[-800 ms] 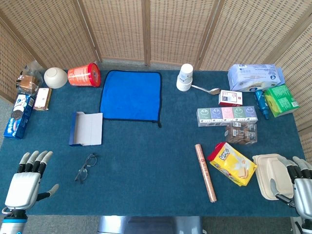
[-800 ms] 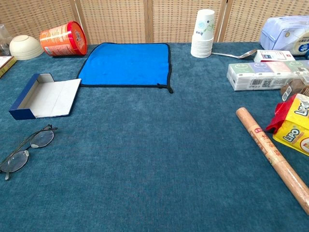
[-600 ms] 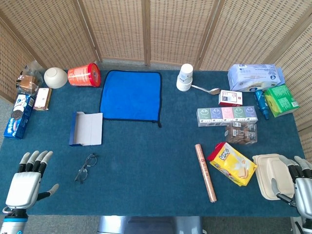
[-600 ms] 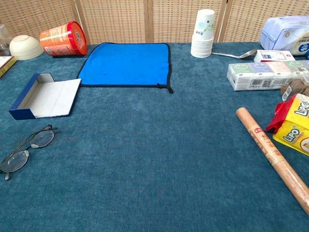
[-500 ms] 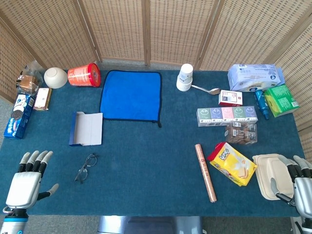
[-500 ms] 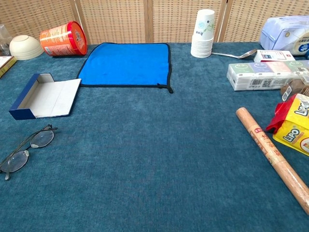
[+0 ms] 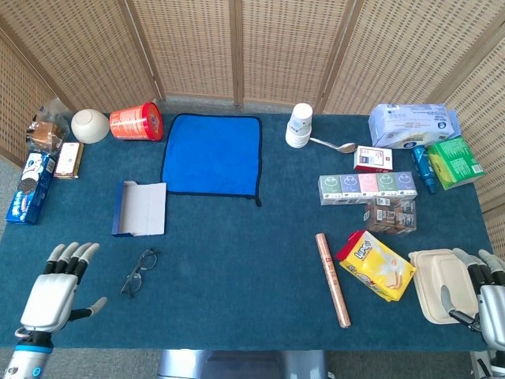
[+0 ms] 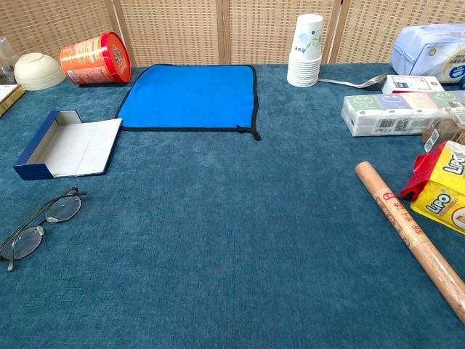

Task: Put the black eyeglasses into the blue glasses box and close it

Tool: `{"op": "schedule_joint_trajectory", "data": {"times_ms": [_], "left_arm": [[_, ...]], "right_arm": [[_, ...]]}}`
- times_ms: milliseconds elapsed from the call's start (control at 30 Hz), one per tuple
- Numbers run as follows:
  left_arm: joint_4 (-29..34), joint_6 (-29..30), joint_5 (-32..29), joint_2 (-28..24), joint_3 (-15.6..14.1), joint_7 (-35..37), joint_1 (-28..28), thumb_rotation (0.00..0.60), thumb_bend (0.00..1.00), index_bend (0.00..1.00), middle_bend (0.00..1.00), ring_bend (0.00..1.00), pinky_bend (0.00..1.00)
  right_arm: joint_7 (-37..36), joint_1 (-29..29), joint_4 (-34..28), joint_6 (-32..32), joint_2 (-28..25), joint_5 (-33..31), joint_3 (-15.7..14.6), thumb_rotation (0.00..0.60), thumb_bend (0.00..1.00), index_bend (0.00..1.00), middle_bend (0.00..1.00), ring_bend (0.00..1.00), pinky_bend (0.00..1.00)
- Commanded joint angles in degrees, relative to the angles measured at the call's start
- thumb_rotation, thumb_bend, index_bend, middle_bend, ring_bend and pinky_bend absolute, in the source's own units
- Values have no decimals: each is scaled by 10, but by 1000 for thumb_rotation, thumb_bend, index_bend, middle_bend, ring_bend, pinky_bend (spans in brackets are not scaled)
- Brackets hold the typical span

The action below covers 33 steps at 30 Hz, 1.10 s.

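The black eyeglasses (image 7: 138, 272) (image 8: 40, 222) lie folded on the blue cloth table, near its front left. Behind them the blue glasses box (image 7: 139, 208) (image 8: 65, 144) lies open, its white inside showing. My left hand (image 7: 55, 294) hovers open at the front left corner, fingers spread, a short way left of the eyeglasses. At the front right edge my right hand (image 7: 489, 292) is open beside a beige clamshell container (image 7: 440, 285). Neither hand shows in the chest view.
A blue towel (image 7: 212, 153), red can (image 7: 136, 121) and white bowl (image 7: 89, 125) sit at the back left. Paper cups (image 7: 299, 125), a spoon, boxes, a yellow snack bag (image 7: 377, 264) and a brown roll (image 7: 333, 279) crowd the right half. Snack packs line the left edge.
My left hand has shifted a little right and forward toward the eyeglasses. The right hand barely moved. Eyeglasses and box are unmoved.
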<state>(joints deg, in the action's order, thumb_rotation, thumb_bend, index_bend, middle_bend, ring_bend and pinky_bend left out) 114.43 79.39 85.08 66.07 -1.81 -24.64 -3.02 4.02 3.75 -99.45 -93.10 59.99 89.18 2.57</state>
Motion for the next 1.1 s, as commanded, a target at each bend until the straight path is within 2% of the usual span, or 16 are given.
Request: {"op": "schedule_joint_trajectory", "data": {"times_ms": [33, 267, 600, 867, 1100], "left_arm": [[37, -70, -51, -39, 14, 63, -41, 494, 98, 81, 131, 70, 46], [27, -131, -133, -55, 47, 89, -89, 494, 97, 80, 131, 70, 49], [-15, -255, -256, -82, 100, 218, -159, 490, 95, 52, 127, 70, 84], [-64, -349, -303, -105, 134, 343, -194, 478, 94, 47, 127, 70, 133], [-115, -392, -329, -94, 140, 378, -220, 475, 95, 38, 128, 69, 136]], "right_arm": [[-2, 0, 2, 2, 1, -5, 1, 341, 447, 185, 289, 151, 180], [-7, 5, 8, 0, 0, -17, 2, 341, 448, 182, 289, 151, 180], [-14, 10, 13, -10, -1, -17, 4, 344, 448, 177, 289, 151, 180], [-17, 14, 16, -15, 0, -17, 4, 342, 448, 176, 289, 151, 180], [-19, 17, 15, -19, -1, -15, 4, 341, 449, 174, 289, 152, 180]]}}
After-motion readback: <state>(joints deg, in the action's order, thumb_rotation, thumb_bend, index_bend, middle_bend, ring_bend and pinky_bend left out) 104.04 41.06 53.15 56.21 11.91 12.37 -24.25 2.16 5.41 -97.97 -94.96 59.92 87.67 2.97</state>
